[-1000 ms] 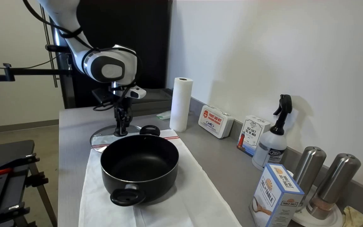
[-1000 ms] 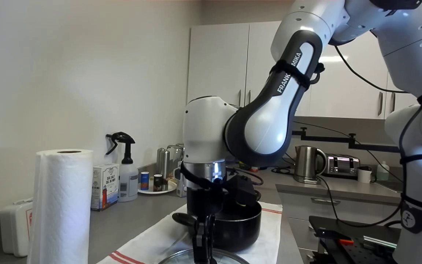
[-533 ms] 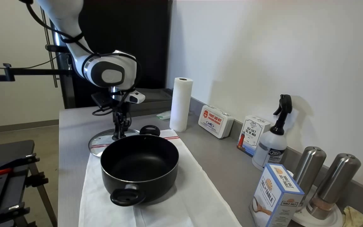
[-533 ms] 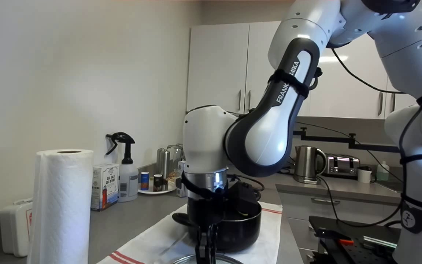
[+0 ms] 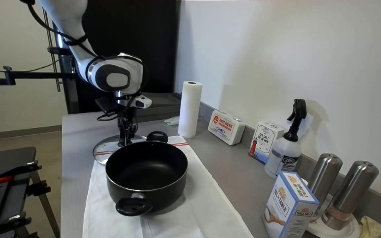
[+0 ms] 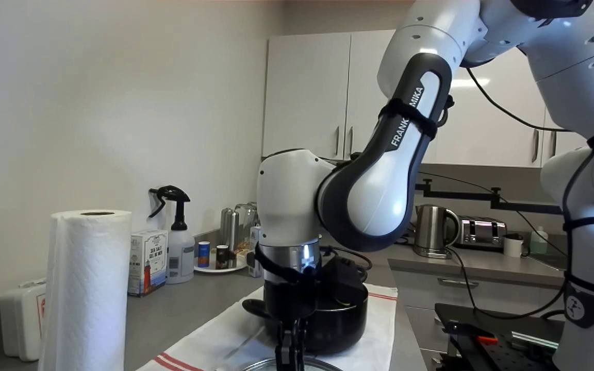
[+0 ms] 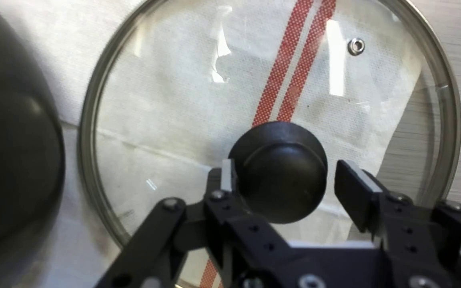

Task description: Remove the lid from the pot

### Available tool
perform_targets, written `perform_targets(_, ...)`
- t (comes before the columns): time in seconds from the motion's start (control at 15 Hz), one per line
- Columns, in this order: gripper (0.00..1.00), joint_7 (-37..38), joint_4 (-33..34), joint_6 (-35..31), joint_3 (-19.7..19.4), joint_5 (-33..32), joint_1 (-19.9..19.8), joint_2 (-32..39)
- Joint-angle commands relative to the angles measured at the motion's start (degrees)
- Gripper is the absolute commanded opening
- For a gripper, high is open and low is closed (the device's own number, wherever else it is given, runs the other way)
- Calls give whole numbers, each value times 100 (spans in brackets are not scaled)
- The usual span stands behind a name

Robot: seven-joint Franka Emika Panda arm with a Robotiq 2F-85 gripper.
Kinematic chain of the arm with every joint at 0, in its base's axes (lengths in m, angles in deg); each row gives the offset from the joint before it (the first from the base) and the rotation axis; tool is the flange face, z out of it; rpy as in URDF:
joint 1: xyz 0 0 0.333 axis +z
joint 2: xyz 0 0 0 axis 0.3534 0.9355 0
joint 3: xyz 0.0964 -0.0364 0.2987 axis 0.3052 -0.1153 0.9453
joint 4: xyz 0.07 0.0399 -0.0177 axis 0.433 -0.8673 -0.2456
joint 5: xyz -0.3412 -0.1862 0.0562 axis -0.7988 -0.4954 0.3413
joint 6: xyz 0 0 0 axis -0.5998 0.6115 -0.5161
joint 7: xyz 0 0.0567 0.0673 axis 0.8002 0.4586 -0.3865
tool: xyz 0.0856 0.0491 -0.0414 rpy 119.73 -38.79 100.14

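The pot (image 5: pixel 169 196) stands uncovered on a white cloth in an exterior view; it is partly hidden behind the arm in an exterior view (image 6: pixel 335 330) and shows at the left of the wrist view (image 7: pixel 10 132). The glass lid (image 7: pixel 166 100) lies flat beside the pot, partly on the cloth and partly over the bare counter. It also shows in both exterior views (image 5: pixel 106 149) (image 6: pixel 261 365). My gripper (image 7: pixel 286 176) is open around the lid's black knob. The left finger is at the knob's edge, perhaps touching; a gap shows at the right finger. The gripper also shows in an exterior view (image 5: pixel 125 141).
A paper towel roll (image 5: pixel 190 109) stands near the pot's far handle. A first aid kit (image 5: pixel 226 127), sea salt box (image 5: pixel 266 140), spray bottle (image 5: pixel 284 152), table salt box (image 5: pixel 289 205) and steel mills (image 5: pixel 326 178) line the wall. The striped cloth (image 5: pixel 210 211) lies under the pot.
Since one second ago the arm has come down and the lid with it, slightly tilted before and flat now. Over the last half second almost nothing has moved.
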Motion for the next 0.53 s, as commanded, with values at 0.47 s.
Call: perform_targets(0.47, 100, -137, -798, 189, 268, -35, 212, -1556)
